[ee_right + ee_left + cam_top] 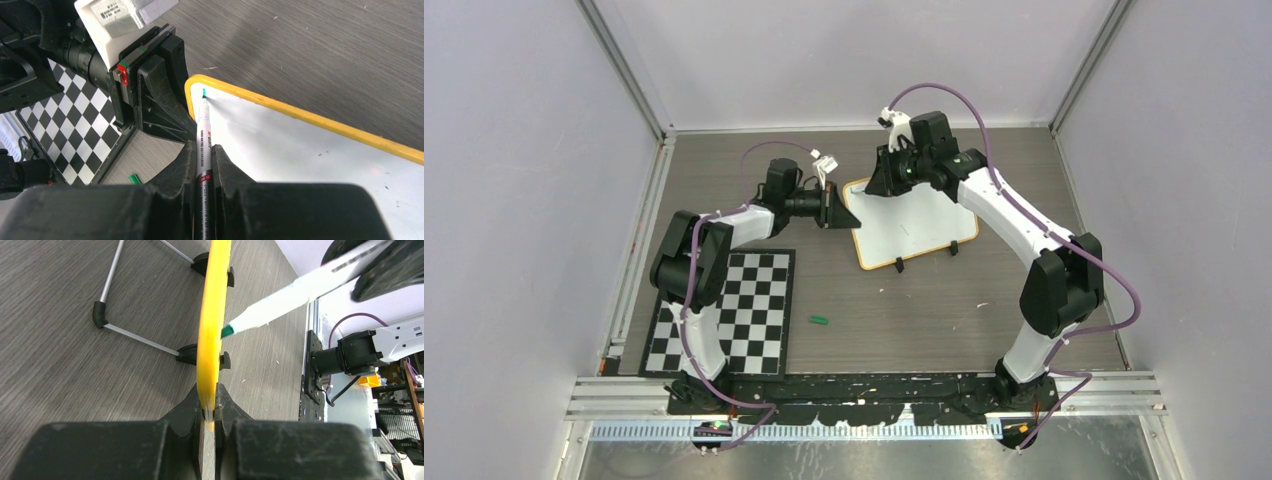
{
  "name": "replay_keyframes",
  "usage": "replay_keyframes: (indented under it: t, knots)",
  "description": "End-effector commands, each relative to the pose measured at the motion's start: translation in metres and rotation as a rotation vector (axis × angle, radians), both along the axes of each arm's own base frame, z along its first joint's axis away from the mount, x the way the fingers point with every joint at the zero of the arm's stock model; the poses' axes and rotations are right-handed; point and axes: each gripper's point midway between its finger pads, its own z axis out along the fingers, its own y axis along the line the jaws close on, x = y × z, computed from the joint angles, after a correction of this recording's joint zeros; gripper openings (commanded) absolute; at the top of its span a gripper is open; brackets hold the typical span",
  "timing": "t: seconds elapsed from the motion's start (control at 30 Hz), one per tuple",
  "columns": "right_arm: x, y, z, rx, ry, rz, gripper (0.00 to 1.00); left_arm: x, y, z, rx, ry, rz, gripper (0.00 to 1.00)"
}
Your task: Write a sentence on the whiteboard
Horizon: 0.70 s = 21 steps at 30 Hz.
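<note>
The grey wood-grain table (874, 320) carries everything, with a checkerboard mat (744, 320) at its left near side. The whiteboard (924, 225) stands at mid-table, well apart from the mat, propped on 2 black feet and a wire stand.

Judging by its face, the task is barely begun. No line of text shows anywhere on the white, so all of the writing is left to do. The board looks clean and glossy inside a thin yellow-orange frame with rounded corners. A few faint specks sit toward its right side, possibly old residue, though the right wrist view is too soft to say.

The left gripper (209, 415) has its jaws pressed onto the board's left frame edge, pinching it to steady the panel. The right gripper (204, 160) hangs over the board's upper left corner, jaws clamped around a marker (202, 145) that points down and away from the wrist.

A small green cap (818, 321) lies loose on the table, just right of the mat.

The marker's green tip (204, 93) sits at the upper left corner of the white, just inside the frame, placed for a 1st stroke.
</note>
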Motion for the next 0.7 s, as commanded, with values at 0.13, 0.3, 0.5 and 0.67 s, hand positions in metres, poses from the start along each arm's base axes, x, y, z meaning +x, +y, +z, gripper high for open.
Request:
replay_keyframes:
  t: [0.13, 0.3, 0.5, 0.67]
  knots:
    - [-0.011, -0.001, -0.002, -0.008, -0.019, 0.022, 0.00, -0.003, 0.002, 0.000, -0.004, -0.006, -0.015, 0.00]
    - [-0.013, -0.002, -0.006, -0.017, -0.014, 0.021, 0.00, -0.003, 0.002, -0.001, -0.003, -0.004, -0.015, 0.00]
    - [-0.006, -0.005, 0.003, -0.023, -0.044, -0.002, 0.00, -0.004, 0.002, -0.001, -0.003, -0.002, -0.015, 0.00]
    - [0.001, -0.014, 0.007, -0.026, -0.051, -0.033, 0.00, -0.004, 0.002, -0.001, -0.002, -0.005, -0.016, 0.00]
